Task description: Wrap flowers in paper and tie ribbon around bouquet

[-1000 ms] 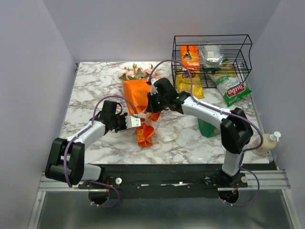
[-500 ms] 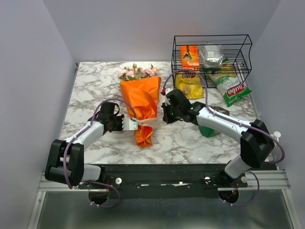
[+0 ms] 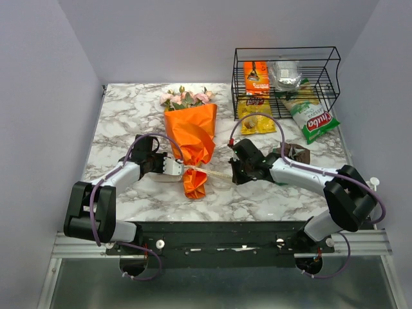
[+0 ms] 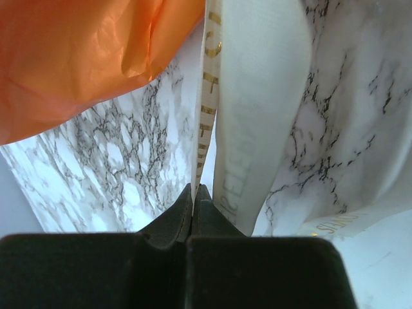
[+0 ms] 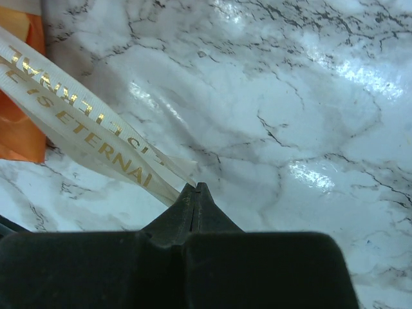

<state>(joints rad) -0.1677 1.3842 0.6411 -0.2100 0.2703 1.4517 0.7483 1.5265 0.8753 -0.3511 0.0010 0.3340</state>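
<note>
The bouquet lies in the middle of the marble table. Pink and cream flowers (image 3: 185, 98) point to the far side. The orange paper (image 3: 192, 132) narrows to a waist, with its tail (image 3: 195, 183) flaring toward me. The cream ribbon (image 3: 217, 174) crosses that waist, stretched between both grippers. My left gripper (image 3: 183, 169) is just left of the waist, shut on the ribbon (image 4: 205, 116), with orange paper (image 4: 77, 58) close beside it. My right gripper (image 3: 233, 175) is to the right of the waist, shut on the gold-lettered ribbon (image 5: 84, 138), with the paper tail (image 5: 16, 129) at the left edge.
A black wire basket (image 3: 327, 64) at the back right holds snack packets. In front of it lie a yellow packet (image 3: 255, 119) and a green-and-white chip bag (image 3: 313, 121). A green packet (image 3: 281, 174) lies under the right arm. A small bottle (image 3: 364, 191) stands at the right edge.
My right gripper has swung from just above the waist out to the right and nearer, drawing the ribbon taut across the waist. The left gripper stayed near the waist.
</note>
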